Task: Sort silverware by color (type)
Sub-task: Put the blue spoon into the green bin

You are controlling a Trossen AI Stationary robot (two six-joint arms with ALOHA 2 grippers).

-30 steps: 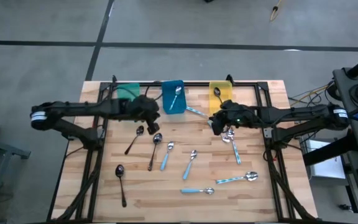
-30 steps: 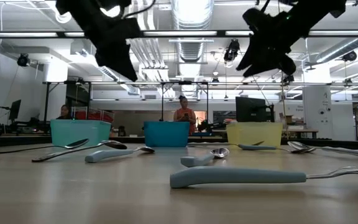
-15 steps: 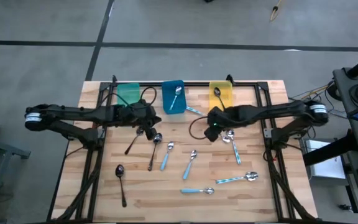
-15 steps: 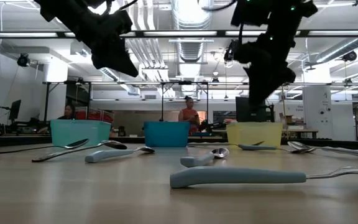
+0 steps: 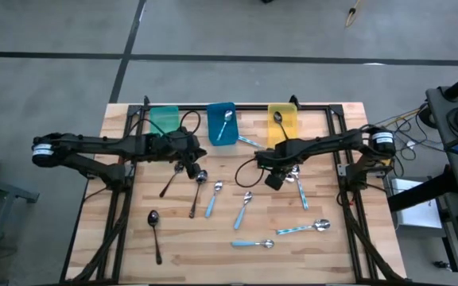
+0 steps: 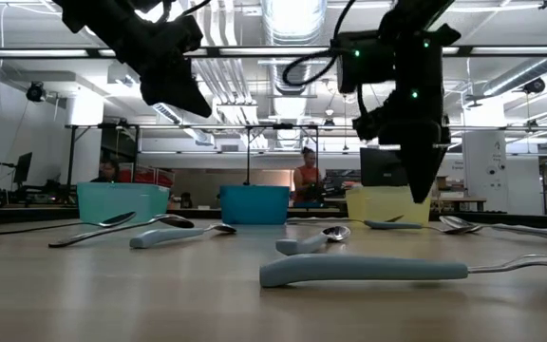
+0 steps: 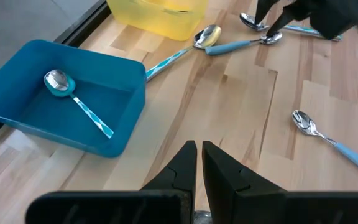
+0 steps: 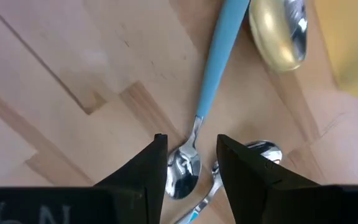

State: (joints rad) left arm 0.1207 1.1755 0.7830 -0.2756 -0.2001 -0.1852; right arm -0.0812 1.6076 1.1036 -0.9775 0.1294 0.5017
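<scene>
Item: silverware, loose lot of small spoons on the wooden table [image 5: 324, 254], listed from the near edge toward the blue bin [image 5: 222, 123].

1. Farthest from the blue bin: two blue-handled spoons [image 5: 254, 243], [image 5: 304, 228] and one dark spoon [image 5: 155, 232]. You should find these light, rigid and slick; lying flat, they offer little to bite on.
2. Midway to the bin: three blue-handled spoons [image 5: 244, 207], two more dark spoons [image 5: 196, 191]. Take the handle mid-length, across its narrow width; a polished bowl would likely slip.
3. Just short of the bin: your left gripper [image 5: 191, 163], fingers pressed together, holding nothing, above the dark spoons. Your right gripper [image 5: 275, 179], fingers spread and empty, stands over a small cluster; its wrist view shows a silver bowl [image 8: 184, 172] between the fingers.
4. Inside the blue bin: one blue-handled spoon [image 7: 78, 102]. The yellow bin [image 5: 282, 121] beside it holds one dark spoon [image 5: 278, 117].
</scene>
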